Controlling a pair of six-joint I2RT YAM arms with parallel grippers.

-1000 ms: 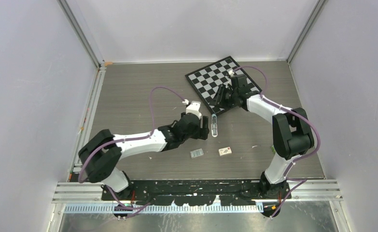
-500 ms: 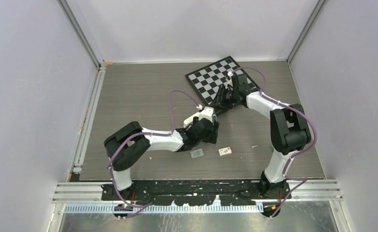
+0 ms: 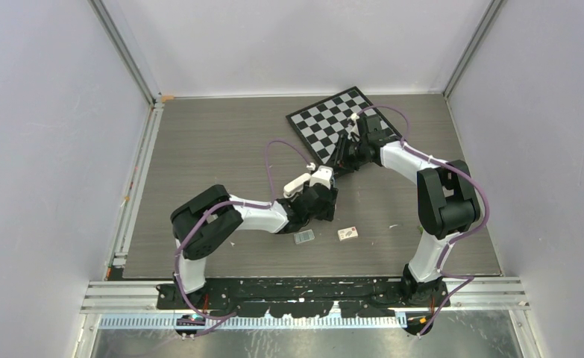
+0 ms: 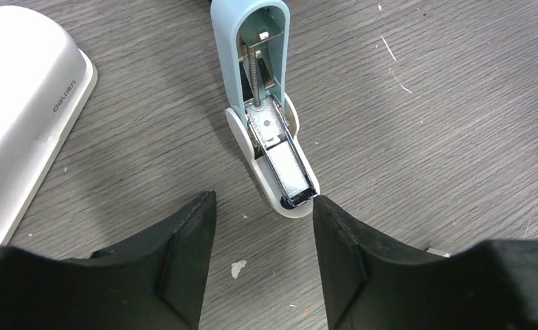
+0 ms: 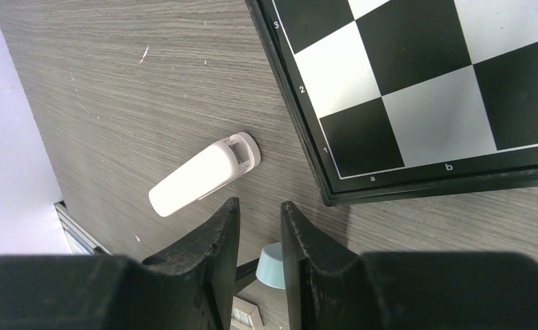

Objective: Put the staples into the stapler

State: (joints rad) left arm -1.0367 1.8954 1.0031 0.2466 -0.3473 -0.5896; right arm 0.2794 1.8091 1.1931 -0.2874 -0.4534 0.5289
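The stapler [image 4: 273,137] lies open on the table in the left wrist view, with its pale blue lid folded back, spring bare, and silvery magazine on a white base. My left gripper [image 4: 262,198] is open and empty, its fingers on either side of the stapler's near end. In the top view the left gripper [image 3: 327,201] hides the stapler. The staples [image 3: 303,236], a small grey block, lie on the table just in front of it. My right gripper [image 5: 259,203] is narrowly open and empty, at the chessboard's near edge [image 3: 339,158]. The stapler's blue end [image 5: 271,267] shows behind its fingers.
A white elongated piece marked "deli" [image 4: 25,103] lies left of the stapler and also shows in the right wrist view [image 5: 204,173]. A chessboard [image 3: 333,123] lies at the back. A small patterned box [image 3: 348,233] sits right of the staples.
My left arm has swung right and forward, and its gripper now covers the stapler. My right gripper has barely moved.
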